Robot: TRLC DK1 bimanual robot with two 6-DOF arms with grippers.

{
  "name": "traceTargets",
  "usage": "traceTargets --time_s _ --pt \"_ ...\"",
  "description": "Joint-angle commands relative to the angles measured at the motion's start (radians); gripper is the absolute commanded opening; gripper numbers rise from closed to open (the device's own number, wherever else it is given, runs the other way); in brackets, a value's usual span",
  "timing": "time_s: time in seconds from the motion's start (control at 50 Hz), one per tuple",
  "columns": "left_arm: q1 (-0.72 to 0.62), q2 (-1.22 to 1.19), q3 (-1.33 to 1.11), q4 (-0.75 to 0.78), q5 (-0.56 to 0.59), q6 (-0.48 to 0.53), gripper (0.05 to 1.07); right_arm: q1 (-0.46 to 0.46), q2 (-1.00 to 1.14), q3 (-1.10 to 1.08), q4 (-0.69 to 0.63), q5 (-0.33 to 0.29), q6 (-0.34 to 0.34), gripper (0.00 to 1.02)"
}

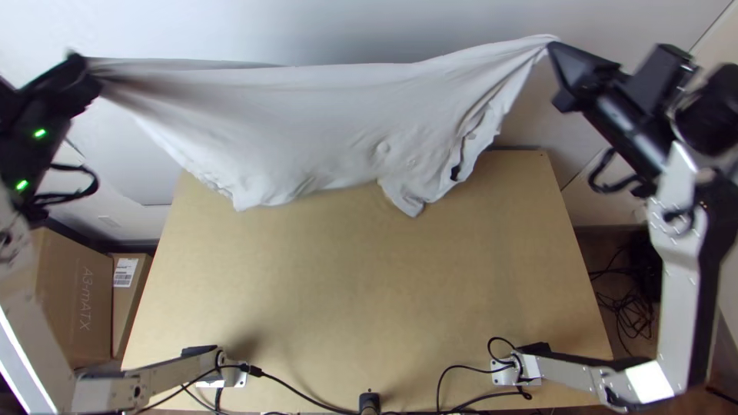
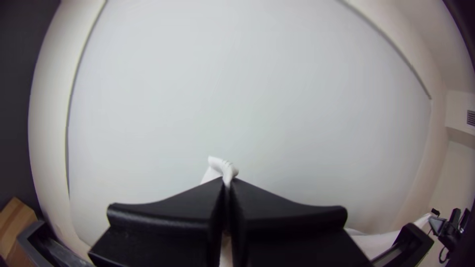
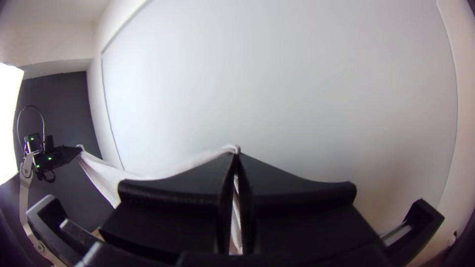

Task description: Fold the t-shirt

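Observation:
The white t-shirt point(image 1: 307, 123) hangs stretched between the two grippers above the table's far part, its top edge drawn nearly straight and its lower edge drooping in uneven folds. At the upper left, my left gripper point(image 1: 86, 73) holds one end of the cloth; at the upper right, my right gripper point(image 1: 555, 58) holds the other. In the left wrist view, my left gripper point(image 2: 227, 185) is shut on a small bunch of the t-shirt point(image 2: 222, 167). My right gripper point(image 3: 236, 159) is likewise shut on a pinched part of the t-shirt point(image 3: 198, 159) in the right wrist view.
The wooden table point(image 1: 369, 284) spreads below the cloth, with cables point(image 1: 307, 396) along its near edge. Cardboard boxes point(image 1: 73, 300) stand left of it. A pale wall panel point(image 2: 247, 99) rises beyond the grippers. More cables point(image 1: 634, 307) lie on the floor at the right.

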Motion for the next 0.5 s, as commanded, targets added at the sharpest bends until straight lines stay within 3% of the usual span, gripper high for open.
traceTargets --time_s 0.0,0.28,0.48 --pt "0.038 -0.123 -0.027 0.029 -0.015 0.028 0.07 0.006 -0.144 -0.031 0.020 0.009 -0.022 0.02" --pt "0.038 -0.417 -0.157 0.018 -0.005 0.076 0.07 0.056 -0.417 -0.217 0.112 0.007 -0.001 0.02" --pt "0.030 -0.485 -0.177 0.000 -0.002 0.054 0.07 0.061 -0.470 -0.243 0.111 -0.002 0.045 0.02"
